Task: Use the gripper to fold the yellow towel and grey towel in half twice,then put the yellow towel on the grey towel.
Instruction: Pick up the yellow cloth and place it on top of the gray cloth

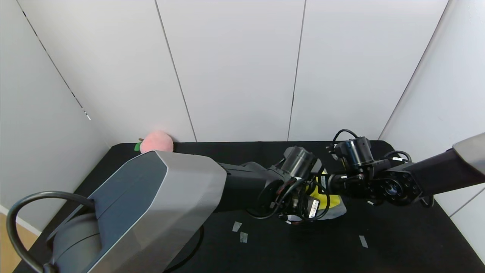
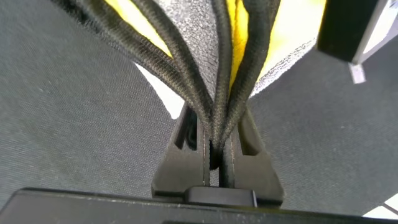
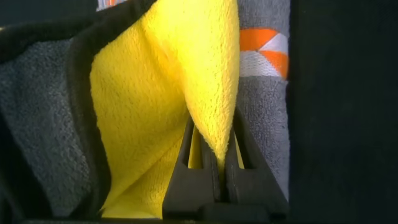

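Both arms reach inward, left pincer (image 2: 214, 158) and right pincer (image 3: 222, 163) apparently pinching yellow towel (image 3: 155, 93).

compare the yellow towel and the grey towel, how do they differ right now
The yellow towel is bright plush with black edging; the grey towel is dull terry with orange stripe marks. The yellow towel is pinched by both the left gripper and right gripper; the grey towel lies beneath, ungripped. Both are soft cloths.
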### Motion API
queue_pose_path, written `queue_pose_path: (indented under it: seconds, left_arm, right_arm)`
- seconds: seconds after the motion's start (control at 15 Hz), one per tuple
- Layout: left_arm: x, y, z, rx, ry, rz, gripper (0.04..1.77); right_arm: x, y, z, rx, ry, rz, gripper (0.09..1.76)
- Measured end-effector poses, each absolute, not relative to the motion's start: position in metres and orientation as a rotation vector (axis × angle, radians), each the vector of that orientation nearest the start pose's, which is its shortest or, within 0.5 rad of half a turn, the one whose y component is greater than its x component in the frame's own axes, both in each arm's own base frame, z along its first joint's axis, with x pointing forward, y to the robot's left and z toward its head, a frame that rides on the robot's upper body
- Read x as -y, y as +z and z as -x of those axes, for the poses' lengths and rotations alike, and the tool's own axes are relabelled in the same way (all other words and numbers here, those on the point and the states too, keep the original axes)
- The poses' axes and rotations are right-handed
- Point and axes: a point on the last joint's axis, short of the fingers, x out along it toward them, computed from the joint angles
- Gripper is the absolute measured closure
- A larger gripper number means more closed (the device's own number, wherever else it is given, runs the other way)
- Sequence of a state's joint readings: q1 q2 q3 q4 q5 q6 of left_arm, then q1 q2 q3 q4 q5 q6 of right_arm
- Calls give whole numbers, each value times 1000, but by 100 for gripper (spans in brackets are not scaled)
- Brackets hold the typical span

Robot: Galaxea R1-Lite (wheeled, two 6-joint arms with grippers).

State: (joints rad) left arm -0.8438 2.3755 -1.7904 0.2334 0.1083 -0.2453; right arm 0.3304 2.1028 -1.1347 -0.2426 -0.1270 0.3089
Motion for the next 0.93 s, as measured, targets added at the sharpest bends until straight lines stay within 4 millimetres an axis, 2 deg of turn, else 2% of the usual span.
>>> queue_pose_path:
  seconds: [0.47, 0.87, 0.93]
  left_arm:
    - [352, 86, -314, -862, -576, -152, 160]
    - [354, 84, -312, -866, -583, -161, 160]
    - [354, 84, -312, -865, -585, -167, 155]
  right_arm:
    - [-126, 71, -368, -767, 92, -124, 168]
    - [-126, 69, -368, -776, 94, -125, 168]
    - [-126, 69, -368, -777, 95, -125, 163]
